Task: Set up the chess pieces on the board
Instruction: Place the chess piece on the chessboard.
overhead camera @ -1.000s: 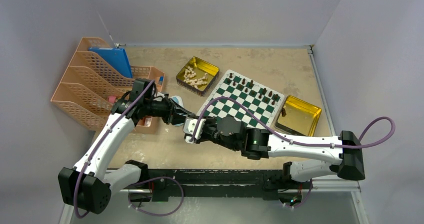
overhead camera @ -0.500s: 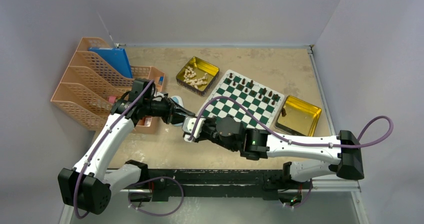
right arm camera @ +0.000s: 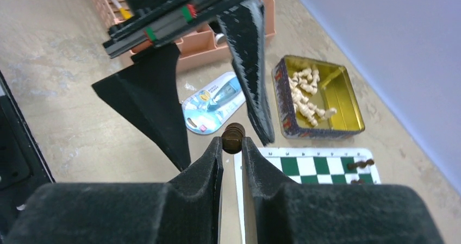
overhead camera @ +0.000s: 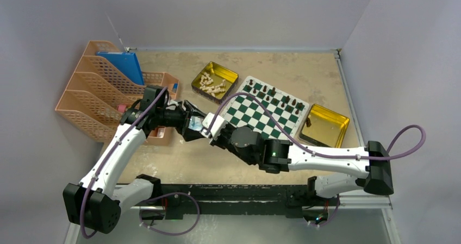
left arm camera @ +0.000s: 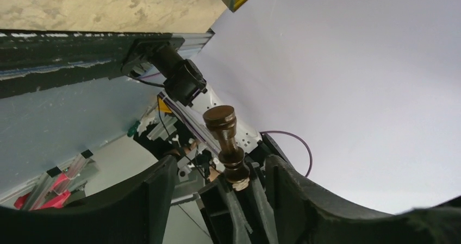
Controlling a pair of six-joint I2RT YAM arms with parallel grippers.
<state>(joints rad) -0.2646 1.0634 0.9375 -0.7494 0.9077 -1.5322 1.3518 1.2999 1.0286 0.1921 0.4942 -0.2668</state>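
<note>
A dark brown chess piece (right arm camera: 233, 138) is pinched at its head between my right gripper's (right arm camera: 232, 146) pads, which are shut on it. In the left wrist view the same piece (left arm camera: 224, 141) sticks up out of the right fingers (left arm camera: 239, 211). My left gripper (left arm camera: 218, 169) stands open around it, both fingers clear of the piece. Seen from above, the two grippers meet (overhead camera: 202, 125) just off the near-left corner of the board (overhead camera: 266, 113). Several dark pieces (overhead camera: 274, 93) stand along the board's far edge. Pale pieces (overhead camera: 212, 83) lie in a gold tin (overhead camera: 228, 74).
A second gold tin (overhead camera: 326, 125) sits right of the board with one dark piece inside. Orange file trays (overhead camera: 89, 100) with a blue folder (overhead camera: 122, 64) stand at the left. A blue-and-white packet (right arm camera: 212, 100) lies on the table under the grippers.
My left gripper has opened and let go of the dark piece, which the right gripper now holds. The right gripper has shifted slightly.
</note>
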